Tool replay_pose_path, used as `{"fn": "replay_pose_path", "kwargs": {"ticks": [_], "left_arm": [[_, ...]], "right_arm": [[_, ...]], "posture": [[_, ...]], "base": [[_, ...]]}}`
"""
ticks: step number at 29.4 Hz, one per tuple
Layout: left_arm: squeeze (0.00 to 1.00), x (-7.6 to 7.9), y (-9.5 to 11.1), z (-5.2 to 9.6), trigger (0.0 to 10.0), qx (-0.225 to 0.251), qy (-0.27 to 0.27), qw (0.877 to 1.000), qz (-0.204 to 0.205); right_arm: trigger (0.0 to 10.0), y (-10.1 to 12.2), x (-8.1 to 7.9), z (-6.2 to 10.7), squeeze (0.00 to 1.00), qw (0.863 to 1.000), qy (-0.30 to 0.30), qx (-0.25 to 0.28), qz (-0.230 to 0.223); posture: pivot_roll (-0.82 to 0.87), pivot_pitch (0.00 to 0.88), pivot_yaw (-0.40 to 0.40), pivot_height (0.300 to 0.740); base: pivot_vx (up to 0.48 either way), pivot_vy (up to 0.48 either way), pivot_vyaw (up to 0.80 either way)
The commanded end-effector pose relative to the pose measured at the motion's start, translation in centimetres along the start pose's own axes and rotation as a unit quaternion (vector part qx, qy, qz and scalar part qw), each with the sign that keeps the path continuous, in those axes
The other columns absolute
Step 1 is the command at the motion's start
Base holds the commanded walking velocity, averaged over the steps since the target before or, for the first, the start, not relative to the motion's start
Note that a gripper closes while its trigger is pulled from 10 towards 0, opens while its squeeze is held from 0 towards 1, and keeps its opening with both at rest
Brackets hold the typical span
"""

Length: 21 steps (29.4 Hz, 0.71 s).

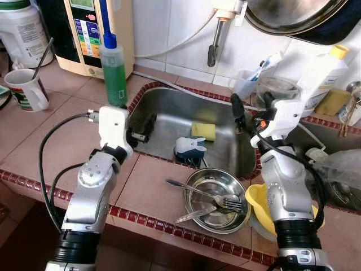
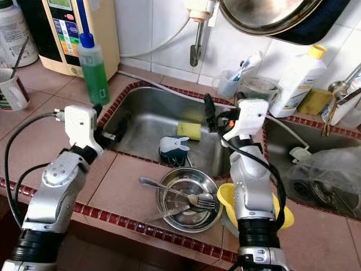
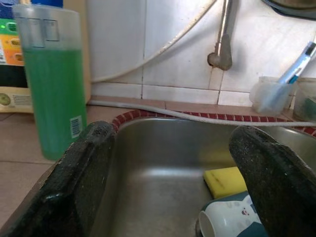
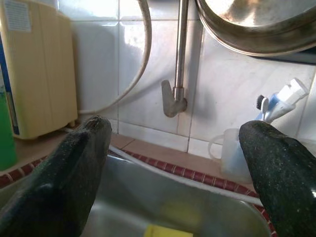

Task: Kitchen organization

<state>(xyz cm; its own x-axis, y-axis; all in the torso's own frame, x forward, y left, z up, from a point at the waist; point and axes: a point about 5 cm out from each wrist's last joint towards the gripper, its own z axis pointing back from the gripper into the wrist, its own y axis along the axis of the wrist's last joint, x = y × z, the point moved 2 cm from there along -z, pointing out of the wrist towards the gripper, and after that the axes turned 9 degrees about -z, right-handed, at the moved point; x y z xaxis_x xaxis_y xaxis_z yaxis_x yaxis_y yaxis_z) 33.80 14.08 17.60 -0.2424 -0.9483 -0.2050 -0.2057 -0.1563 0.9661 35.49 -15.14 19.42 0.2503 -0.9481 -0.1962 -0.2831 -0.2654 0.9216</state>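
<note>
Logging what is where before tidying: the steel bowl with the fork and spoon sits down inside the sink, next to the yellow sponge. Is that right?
Not quite. The steel bowl, holding the fork and spoon, sits on the tiled counter in front of the sink, not inside it. The yellow sponge is in the sink, beside a small cup. The left eye view shows this.

Stainless steel sink point(image 1: 169, 121) at centre of tiled counter point(image 1: 51, 141). In sink: yellow sponge point(image 1: 203, 131) behind blue-white cup point(image 1: 189, 150). Round metal bowl point(image 1: 217, 199) on counter before sink, fork and spoon point(image 1: 208, 197) in it. Green soap bottle point(image 1: 113, 69) left of sink. Yellow plastic bowl point(image 1: 260, 206) right of metal bowl.
</note>
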Motion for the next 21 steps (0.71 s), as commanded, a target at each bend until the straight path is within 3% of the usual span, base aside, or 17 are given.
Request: {"fn": "replay_pose_path", "kwargs": {"ticks": [1, 14, 21], "left_arm": [[0.0, 0.1, 0.4, -0.2, 10.0, 0.01, 0.0, 1.0, 0.005], [0.0, -0.9, 1.3, -0.2, 10.0, 0.03, 0.0, 1.0, 0.0], [0.0, -0.7, 1.7, -0.4, 10.0, 0.036, -0.008, 0.999, -0.011]], "right_arm": [[10.0, 0.8, 0.1, 0.0, 0.0, 1.0, 0.001, 0.014, 0.015], [10.0, 1.1, 0.5, 0.0, 0.0, 0.999, -0.01, 0.02, 0.04], [10.0, 1.3, 0.8, -0.1, 0.0, 0.998, -0.013, 0.022, 0.05]], "posture": [[0.14, 0.0, -0.088, 0.74], [0.15, 0.0, -0.093, 0.74], [0.15, 0.0, -0.091, 0.74]], "base": [[0.0, 0.0, 0.0], [0.0, 0.0, 0.0], [-0.254, 0.0, 0.0]]}}
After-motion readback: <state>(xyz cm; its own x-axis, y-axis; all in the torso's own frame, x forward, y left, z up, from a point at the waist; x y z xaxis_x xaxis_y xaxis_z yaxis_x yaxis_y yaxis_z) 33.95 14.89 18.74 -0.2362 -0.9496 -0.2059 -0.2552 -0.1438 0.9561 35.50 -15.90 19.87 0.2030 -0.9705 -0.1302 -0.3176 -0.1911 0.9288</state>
